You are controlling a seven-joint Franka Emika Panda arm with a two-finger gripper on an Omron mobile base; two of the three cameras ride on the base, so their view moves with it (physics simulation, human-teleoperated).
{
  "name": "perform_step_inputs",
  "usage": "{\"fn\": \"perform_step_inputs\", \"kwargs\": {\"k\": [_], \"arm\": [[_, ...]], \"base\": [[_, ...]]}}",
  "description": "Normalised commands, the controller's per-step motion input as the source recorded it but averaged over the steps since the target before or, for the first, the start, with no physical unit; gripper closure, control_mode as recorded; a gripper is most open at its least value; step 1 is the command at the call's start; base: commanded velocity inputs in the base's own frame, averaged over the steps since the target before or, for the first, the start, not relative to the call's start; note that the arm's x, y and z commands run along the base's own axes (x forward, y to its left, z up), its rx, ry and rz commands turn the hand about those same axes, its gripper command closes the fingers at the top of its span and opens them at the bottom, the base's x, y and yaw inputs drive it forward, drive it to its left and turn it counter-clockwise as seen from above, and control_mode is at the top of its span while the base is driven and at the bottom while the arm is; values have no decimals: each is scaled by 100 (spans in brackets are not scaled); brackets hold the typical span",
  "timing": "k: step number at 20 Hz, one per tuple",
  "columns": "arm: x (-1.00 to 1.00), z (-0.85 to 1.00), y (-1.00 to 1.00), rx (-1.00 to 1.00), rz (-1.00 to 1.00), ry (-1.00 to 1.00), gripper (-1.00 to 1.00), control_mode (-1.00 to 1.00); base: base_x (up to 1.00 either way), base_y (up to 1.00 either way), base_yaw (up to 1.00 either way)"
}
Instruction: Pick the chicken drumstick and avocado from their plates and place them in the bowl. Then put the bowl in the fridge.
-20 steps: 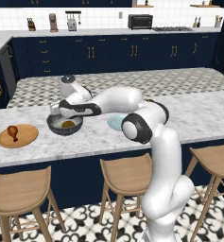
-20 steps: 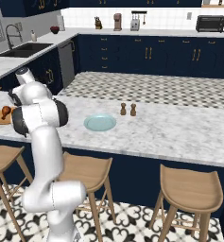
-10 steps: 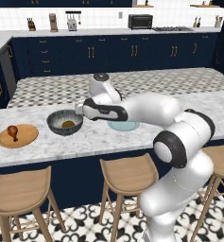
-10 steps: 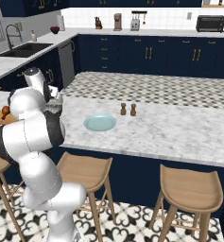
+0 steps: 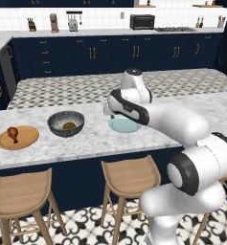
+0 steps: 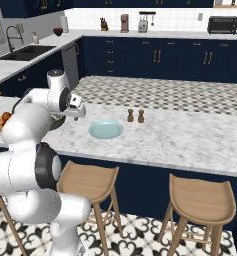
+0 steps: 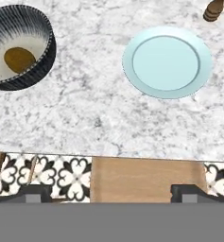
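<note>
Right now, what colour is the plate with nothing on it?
Pale blue-green plate, clearest in the hand view.

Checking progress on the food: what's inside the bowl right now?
The bowl holds one brownish oval thing, apparently the avocado, on its pale floor. The drumstick lies on the wooden plate. The bowl's near wall hides part of its floor.

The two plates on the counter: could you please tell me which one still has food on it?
The tan wooden plate at the far left end still carries the chicken drumstick. The pale blue-green plate beside the bowl is bare; the avocado lies in the bowl.
</note>
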Motion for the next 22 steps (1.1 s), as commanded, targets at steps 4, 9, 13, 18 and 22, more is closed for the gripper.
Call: {"fn": "perform_step_inputs", "kwargs": {"k": [4,9,13,18,22], "arm": [[-75,20,-57,0,-24,0,-100,-100],[-52,12,-23,0,-11,0,-100,100],[0,0,0,0,0,0,-100,100],[0,0,0,0,0,0,-100,100],[0,0,0,0,0,0,-100,100]], "base": [[0,0,0],[-37,3,-5],[-77,88,14],[-21,100,13],[14,100,3]]}}
